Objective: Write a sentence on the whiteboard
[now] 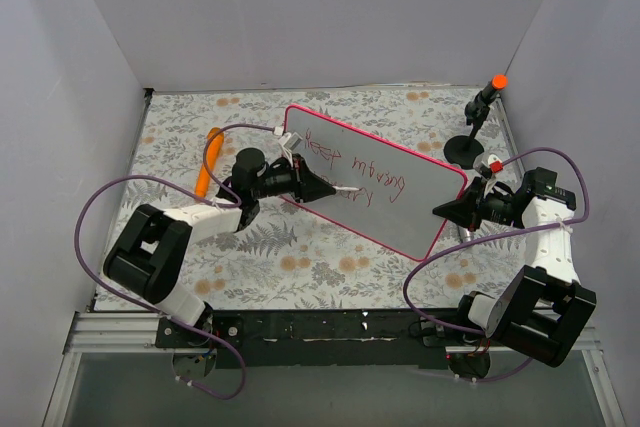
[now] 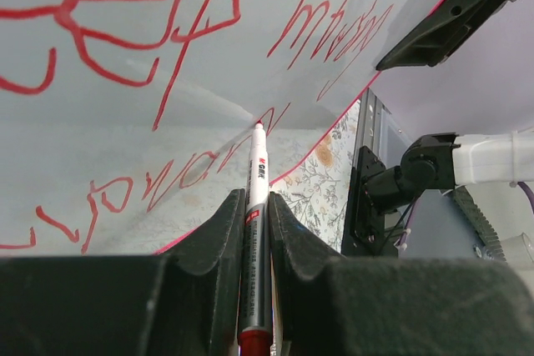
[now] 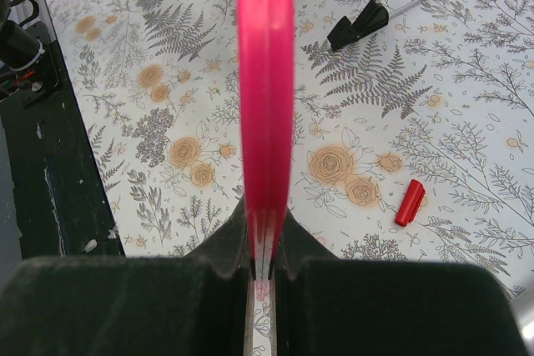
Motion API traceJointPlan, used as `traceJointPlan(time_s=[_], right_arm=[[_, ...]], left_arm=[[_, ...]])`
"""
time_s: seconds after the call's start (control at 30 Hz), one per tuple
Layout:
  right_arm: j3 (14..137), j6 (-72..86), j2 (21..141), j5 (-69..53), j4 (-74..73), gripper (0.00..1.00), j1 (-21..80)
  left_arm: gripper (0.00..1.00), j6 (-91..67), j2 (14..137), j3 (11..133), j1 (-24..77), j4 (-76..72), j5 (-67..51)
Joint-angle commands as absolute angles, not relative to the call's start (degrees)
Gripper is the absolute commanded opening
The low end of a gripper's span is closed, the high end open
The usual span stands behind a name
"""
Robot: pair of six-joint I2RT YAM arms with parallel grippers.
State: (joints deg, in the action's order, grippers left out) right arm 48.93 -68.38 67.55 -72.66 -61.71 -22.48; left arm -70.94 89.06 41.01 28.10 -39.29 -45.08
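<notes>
Bright even light, soft shadows, fg blurry

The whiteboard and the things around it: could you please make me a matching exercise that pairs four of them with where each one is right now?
Things:
1. marker
2. whiteboard
3. red cap
4. sentence

Places:
A. lying loose on the floral mat
B. edge clamped in the right tool
C. written in red on the board's face
D. gripped in the left tool, tip at the board

Pairs: 1-D, 2-B, 3-A, 4-C
</notes>
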Motion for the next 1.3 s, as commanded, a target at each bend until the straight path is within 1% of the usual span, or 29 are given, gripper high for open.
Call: traceJointPlan(time_s=[0.0, 0.37, 0.73, 1.07, 1.27], right_arm=[[48.5, -71.8, 67.4, -69.0, -62.0, 0.01, -22.2], [48.6, -71.7, 67.7, -69.2, -61.9, 0.01, -22.2], [48.4, -71.5, 67.6, -69.2, -62.0, 0.01, -22.2], [48.4, -71.6, 67.5, -69.0, -62.0, 0.01, -22.2], [48.5, -71.6, 67.3, -69.1, -61.9, 0.01, -22.2]], left_arm=[[0.0, -70.0, 88.9, 39.9, 27.5, -39.5, -45.7], [0.0, -68.3, 92.5, 39.8, 27.5, -37.3, -46.6], [0.0, -70.5, 95.1, 41.3, 29.4, -40.2, -47.0], [0.0, -71.7, 92.6, 41.6, 29.5, -41.9, -44.7], [0.0, -72.8, 92.5, 41.9, 29.5, -42.7, -45.8]])
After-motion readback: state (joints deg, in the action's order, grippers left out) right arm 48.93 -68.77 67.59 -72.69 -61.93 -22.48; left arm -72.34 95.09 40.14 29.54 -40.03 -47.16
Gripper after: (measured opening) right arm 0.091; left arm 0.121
